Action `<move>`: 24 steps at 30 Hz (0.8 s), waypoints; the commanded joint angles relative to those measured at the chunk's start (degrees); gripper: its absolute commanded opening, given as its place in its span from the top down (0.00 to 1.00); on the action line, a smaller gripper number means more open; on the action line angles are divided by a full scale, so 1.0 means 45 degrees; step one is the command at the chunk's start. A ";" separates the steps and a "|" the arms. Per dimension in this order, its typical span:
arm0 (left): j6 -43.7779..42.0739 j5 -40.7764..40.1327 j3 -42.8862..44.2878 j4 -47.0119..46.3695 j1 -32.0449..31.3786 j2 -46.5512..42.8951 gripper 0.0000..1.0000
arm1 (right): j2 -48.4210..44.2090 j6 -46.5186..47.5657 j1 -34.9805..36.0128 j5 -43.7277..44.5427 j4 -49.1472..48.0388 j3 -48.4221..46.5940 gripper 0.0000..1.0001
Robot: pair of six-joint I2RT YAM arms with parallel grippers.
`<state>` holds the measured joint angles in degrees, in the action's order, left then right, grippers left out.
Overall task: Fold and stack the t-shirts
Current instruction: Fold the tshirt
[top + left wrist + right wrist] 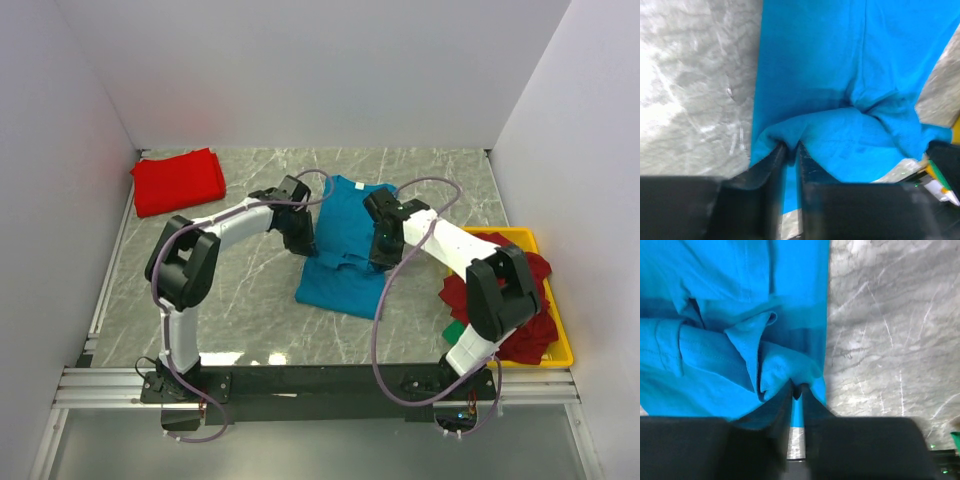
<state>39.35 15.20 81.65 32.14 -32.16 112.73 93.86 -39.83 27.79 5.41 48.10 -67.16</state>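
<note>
A teal-blue t-shirt [345, 225] lies partly folded in the middle of the table, its near part doubled over. My left gripper [303, 243] is at its left edge, slightly open around a bunched fold of the cloth [805, 130]. At the shirt's right edge my right gripper [383, 255] pinches another bunched fold [785, 365]. In the wrist views both the left gripper [791, 147] and the right gripper [797, 389] have teal fabric between their tips. A bright red t-shirt [178, 180] lies folded at the far left.
A yellow tray [522, 237] stands at the right edge behind the right arm. It holds a heap of dark red t-shirts [525, 330], with a bit of green cloth [455, 330] beside it. White walls enclose the marble table [250, 290].
</note>
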 commanded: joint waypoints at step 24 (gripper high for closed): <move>0.0922 0.0235 -0.5095 -0.2591 0.0546 -0.4502 0.27 | -0.3787 -0.0482 -0.0278 -0.1611 -0.1117 0.2655 0.49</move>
<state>42.94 15.22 60.25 23.35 -28.84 97.21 81.21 -39.66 25.06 0.40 45.82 -57.47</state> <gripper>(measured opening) 0.734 0.510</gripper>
